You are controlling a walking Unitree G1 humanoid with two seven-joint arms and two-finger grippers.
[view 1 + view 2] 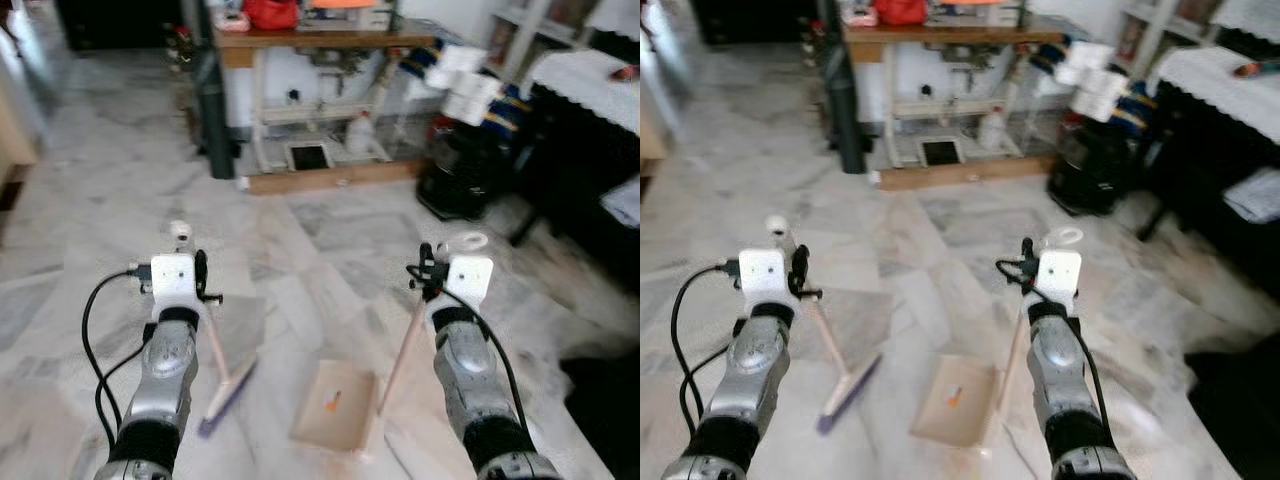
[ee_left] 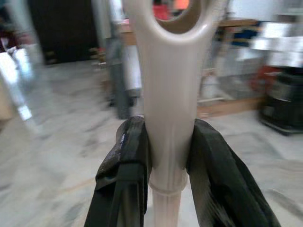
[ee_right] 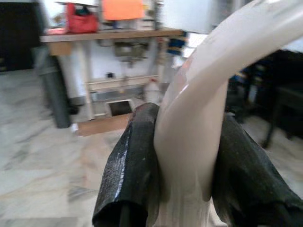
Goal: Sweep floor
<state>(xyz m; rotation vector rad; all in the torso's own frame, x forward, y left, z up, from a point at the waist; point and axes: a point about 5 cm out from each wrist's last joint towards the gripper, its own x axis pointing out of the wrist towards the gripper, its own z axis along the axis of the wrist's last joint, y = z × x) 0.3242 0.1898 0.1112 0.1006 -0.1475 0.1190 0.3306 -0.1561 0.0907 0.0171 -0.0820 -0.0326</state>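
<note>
My left gripper [image 1: 197, 274] is shut on the cream handle [image 2: 168, 109] of a broom [image 1: 226, 386]. The broom's purple-bristled head rests on the marble floor below it. The black fingers [image 2: 127, 158] press on both sides of the handle, just under its hanging loop. My right gripper [image 1: 430, 272] is shut on the long handle [image 3: 189, 137] of a beige dustpan [image 1: 352, 422]. The dustpan lies flat on the floor between my arms, and a small orange scrap [image 1: 333, 401] lies in it. The broom head is to the left of the pan, apart from it.
A wooden table [image 1: 320, 42] with clutter on and under it stands ahead. A dark green cylinder [image 1: 213, 120] is at its left leg. A black appliance [image 1: 458, 175] and a dark table with a white lace cloth [image 1: 585, 75] stand at the right.
</note>
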